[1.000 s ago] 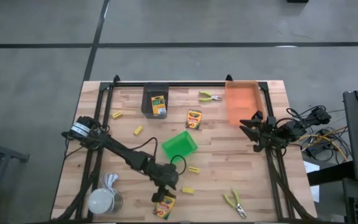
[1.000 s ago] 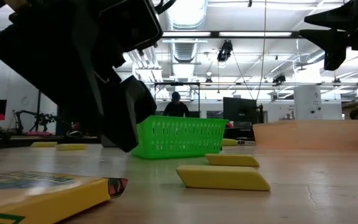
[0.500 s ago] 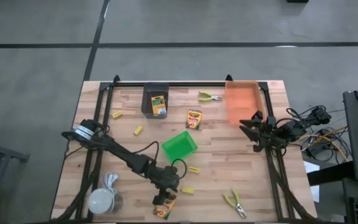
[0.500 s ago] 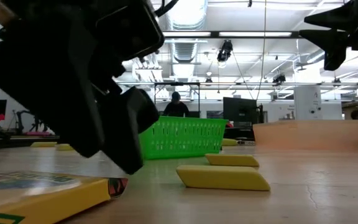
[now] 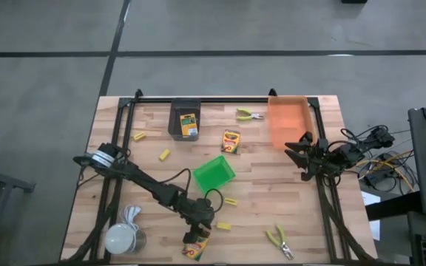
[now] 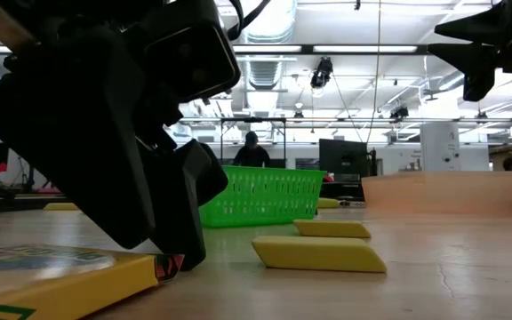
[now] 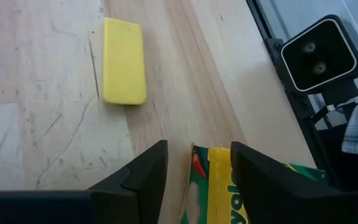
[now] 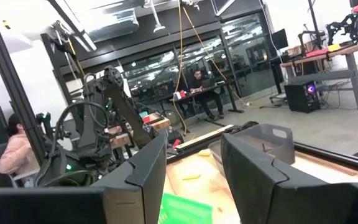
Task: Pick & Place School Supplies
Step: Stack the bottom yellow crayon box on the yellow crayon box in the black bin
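Near the lower centre of the high view, the left gripper (image 5: pixel 196 236) hangs low over a crayon box (image 5: pixel 196 245) lying flat on the table (image 5: pixel 302 214), its fingers (image 7: pixel 143 171) spread and straddling the box's end, gripping nothing yet. This looks like the approach before a grasp; next it should settle and close on the box. The right gripper (image 5: pixel 299 153), centre right beside the orange bin (image 5: pixel 286 122), waits parted and empty.

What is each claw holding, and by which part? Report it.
Nothing is held. The left claw stands open astride the end of the crayon box, not closed on it. The right claw is empty beside the orange bin.
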Controlling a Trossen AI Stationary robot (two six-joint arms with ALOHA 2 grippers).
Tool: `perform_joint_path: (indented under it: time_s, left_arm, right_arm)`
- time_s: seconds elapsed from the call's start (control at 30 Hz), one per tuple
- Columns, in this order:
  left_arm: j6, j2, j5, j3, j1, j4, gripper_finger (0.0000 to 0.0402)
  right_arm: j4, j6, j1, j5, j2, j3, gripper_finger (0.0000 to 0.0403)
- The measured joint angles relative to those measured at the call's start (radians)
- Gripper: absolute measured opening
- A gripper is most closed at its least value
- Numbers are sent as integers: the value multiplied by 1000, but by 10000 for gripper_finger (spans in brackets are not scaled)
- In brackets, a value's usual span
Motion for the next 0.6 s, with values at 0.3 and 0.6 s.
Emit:
perform_joint_path:
  time_s: [0.3, 0.6]
  left_arm:
    - [-26, 0, 24, -2, -2, -10, 166]
    - [-44, 0, 71, -3, -6, -15, 165]
  right_arm:
    - [0, 0, 0, 0, 0, 0, 148]
    - [0, 0, 0, 0, 0, 0, 148]
